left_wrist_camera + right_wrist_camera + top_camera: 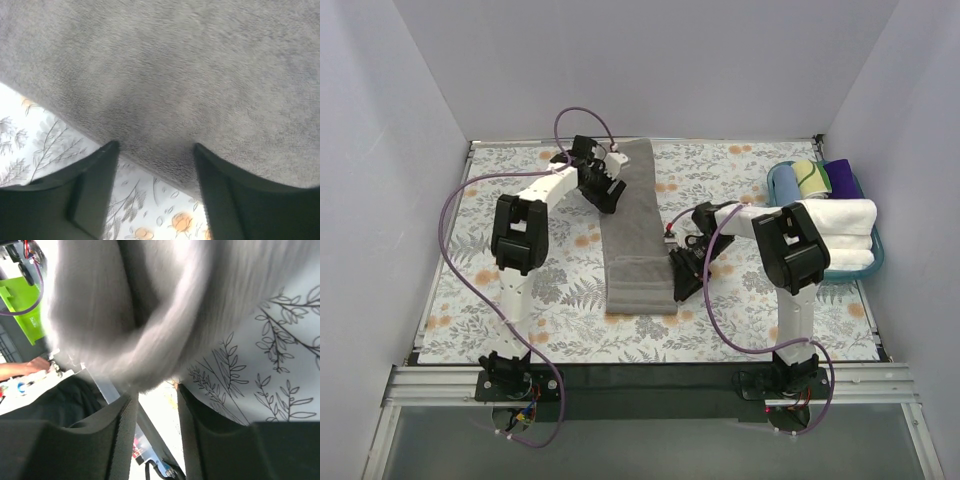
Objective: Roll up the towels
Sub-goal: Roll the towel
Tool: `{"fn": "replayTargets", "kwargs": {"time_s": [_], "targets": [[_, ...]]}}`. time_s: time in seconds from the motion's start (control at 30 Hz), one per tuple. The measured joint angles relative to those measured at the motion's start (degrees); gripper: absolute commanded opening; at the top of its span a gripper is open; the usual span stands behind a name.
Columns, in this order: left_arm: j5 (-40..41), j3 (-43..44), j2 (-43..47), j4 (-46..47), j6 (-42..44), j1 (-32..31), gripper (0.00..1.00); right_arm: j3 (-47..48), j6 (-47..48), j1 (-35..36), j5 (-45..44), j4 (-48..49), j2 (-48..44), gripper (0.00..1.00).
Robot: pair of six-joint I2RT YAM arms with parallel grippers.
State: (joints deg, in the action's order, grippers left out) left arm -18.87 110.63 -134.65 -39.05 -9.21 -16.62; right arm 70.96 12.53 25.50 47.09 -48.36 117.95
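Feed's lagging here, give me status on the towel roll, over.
Left gripper open, far left edge of grey towel. Right gripper at near curled end, grip unclear. Towel mostly flat. Nothing blocking.

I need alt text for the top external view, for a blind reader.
A long grey towel lies lengthwise on the middle of a floral table cover. The left pincer is at its far left edge, the right pincer at its near right edge; a blue basket of towels stands at the right.

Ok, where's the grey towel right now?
Top view: the grey towel lies lengthwise in the middle, left gripper by its far end, right gripper by its near end.
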Motion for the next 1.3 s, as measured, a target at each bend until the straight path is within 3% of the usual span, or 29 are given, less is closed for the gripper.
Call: {"fn": "replayTargets", "kwargs": {"time_s": [0.1, 0.33, 0.43, 0.47, 0.53, 0.6, 0.67, 0.73, 0.87, 0.97, 1.23, 1.3], "targets": [[-2.01, -5.05, 3.26, 1.07, 0.66, 1.49, 0.98, 0.13, -0.15, -0.04, -0.66, -0.11, -1.11, 0.43], [-9.33, -19.61, 21.14, 3.65, -0.07, 3.1, 0.98, -0.02, 2.64, -1.77, -4.09, 2.71, -13.25, 0.5], [-13.66, -23.19, 31.8, 4.79, 0.85, 3.04, 0.98, 1.18, 2.84, -1.77, -3.63, 5.01, -19.96, 0.42], [-15.58, -24.35, 35.28, 4.44, 1.95, 3.04, 0.98, 2.32, 2.73, -1.6, -3.08, 5.49, -20.55, 0.35], [-20.87, -26.91, 41.24, 3.1, 5.31, 2.93, 0.98, 4.74, 2.47, -0.96, -2.01, 6.86, -19.39, 0.3], [-24.04, -31.82, 46.42, 1.84, 9.53, 1.95, 0.92, 6.21, 2.03, -0.15, -1.09, 8.33, -16.52, 0.26], [-22.77, -40.41, 52.09, 1.53, 13.03, -1.57, 0.83, 6.97, 1.27, 1.22, -0.55, 9.94, -12.33, 0.25], [-19.43, -49.2, 56.7, 2.43, 15.45, -7.58, 0.68, 6.97, 0.61, 2.58, -0.61, 11.41, -8.79, 0.23], [-7.58, -62.93, 62.86, 5.57, 19.76, -26.21, 0.63, 6.97, -1.09, 5.07, -0.94, 14.16, -1.55, 0.19], [-0.66, -66.6, 63.3, 8.02, 21.57, -33.62, 0.62, 6.84, -2.25, 5.62, -0.76, 15.41, 1.55, 0.18], [8.35, -69.92, 57.59, 17.25, 22.34, -39.45, 0.55, 6.01, -3.85, 5.33, 0.26, 16.98, 1.7, 0.17], [9.46, -70.49, 55.15, 19.15, 22.08, -39.47, 0.47, 5.92, -3.87, 5.31, 0.33, 17.07, 1.7, 0.17]]}}
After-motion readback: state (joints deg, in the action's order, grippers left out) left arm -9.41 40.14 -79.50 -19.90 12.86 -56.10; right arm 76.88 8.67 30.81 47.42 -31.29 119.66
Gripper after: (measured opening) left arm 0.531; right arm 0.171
